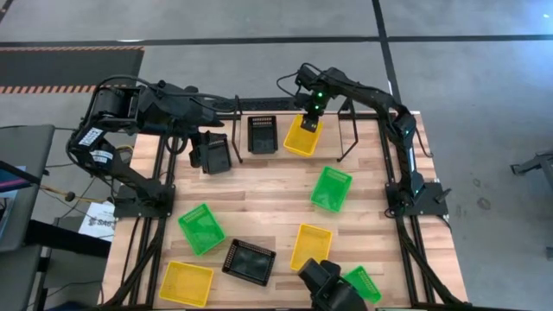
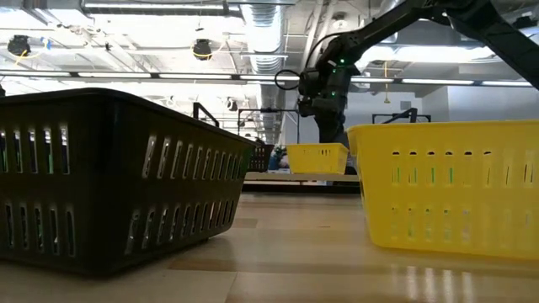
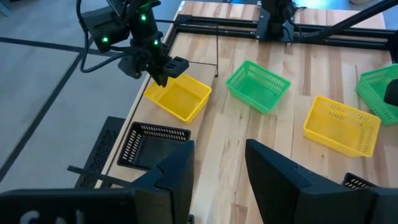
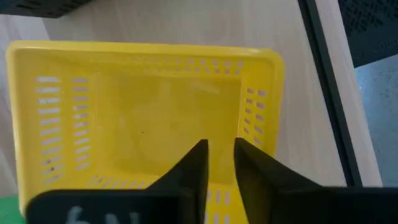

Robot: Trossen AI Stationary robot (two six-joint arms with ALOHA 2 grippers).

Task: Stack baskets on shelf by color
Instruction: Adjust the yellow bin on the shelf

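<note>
The right claw [image 1: 308,123] is at a yellow basket [image 1: 301,137] at the far end of the table [image 1: 259,186], beside a black basket [image 1: 262,134] in the shelf [image 1: 349,138]. The left claw [image 1: 212,154] holds nothing.

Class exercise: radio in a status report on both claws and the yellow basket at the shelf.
Right claw at yellow mesh plastic basket at black metal shelf. Left claw holding nothing. Nothing blocking.
</note>
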